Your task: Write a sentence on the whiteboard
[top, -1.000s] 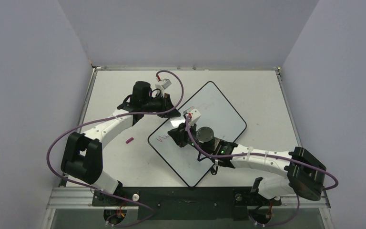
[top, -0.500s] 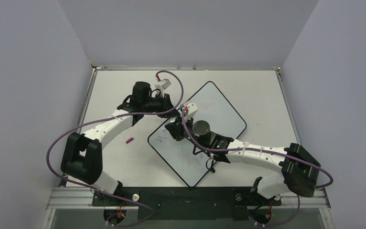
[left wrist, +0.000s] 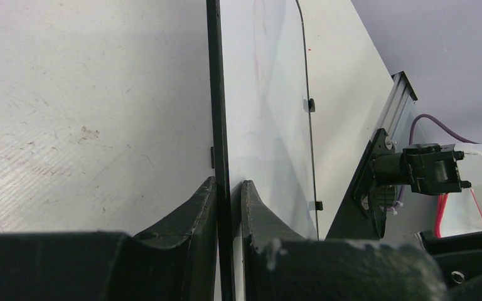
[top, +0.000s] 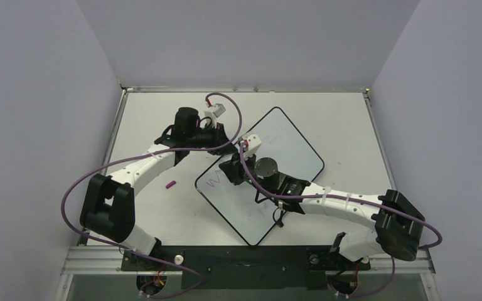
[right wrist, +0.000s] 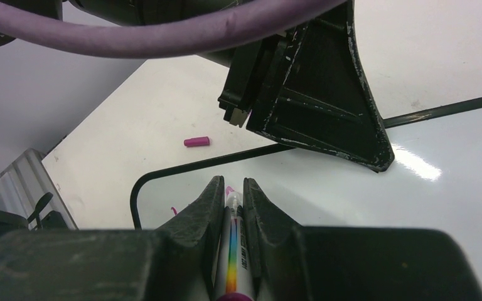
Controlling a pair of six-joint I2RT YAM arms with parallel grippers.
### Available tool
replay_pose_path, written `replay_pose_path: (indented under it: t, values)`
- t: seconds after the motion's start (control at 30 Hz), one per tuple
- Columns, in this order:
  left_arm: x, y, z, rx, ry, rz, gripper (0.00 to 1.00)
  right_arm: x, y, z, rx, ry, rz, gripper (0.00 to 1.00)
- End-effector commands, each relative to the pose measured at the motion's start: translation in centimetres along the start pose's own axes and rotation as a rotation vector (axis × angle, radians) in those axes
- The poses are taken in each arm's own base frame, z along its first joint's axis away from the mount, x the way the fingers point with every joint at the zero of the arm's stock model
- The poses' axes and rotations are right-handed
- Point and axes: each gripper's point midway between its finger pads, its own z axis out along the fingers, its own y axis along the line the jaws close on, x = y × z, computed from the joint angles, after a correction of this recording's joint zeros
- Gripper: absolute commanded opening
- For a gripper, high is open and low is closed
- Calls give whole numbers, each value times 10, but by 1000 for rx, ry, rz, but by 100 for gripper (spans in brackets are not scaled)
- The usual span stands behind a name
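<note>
- The whiteboard (top: pixel 295 147) lies slantwise on the tabletop (top: pixel 345 113). The left jaws are clamped on the black rim of its far-left edge, one finger on each side.
- The right jaws are closed on a marker (right wrist: pixel 234 251), its pink tip pointing at the board near the left corner.
- The sentence (top: pixel 214 182) shows only as a pink zigzag stroke by that corner, so no words can be read.
- A pink cap (top: pixel 171 185) lies on the tabletop to the left of the board, apart from it.
</note>
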Motion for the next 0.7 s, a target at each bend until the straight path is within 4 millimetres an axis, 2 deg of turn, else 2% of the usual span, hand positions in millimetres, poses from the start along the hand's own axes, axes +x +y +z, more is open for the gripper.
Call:
replay_pose_path:
  t: [0.0, 0.1, 0.3, 0.67]
  values:
    - [-6, 14, -3, -80, -30, 94, 0, -31, -4, -14, 19, -71, -6, 0]
    - [-6, 14, -3, -83, -30, 95, 0, -34, -9, -19, 34, -79, -3, 0]
    - [-7, 14, -3, -86, -35, 96, 0, -27, -25, -28, 69, -76, 3, 0]
    - [-8, 15, -3, -90, -37, 95, 0, -18, -31, -29, 80, -61, 8, 0]
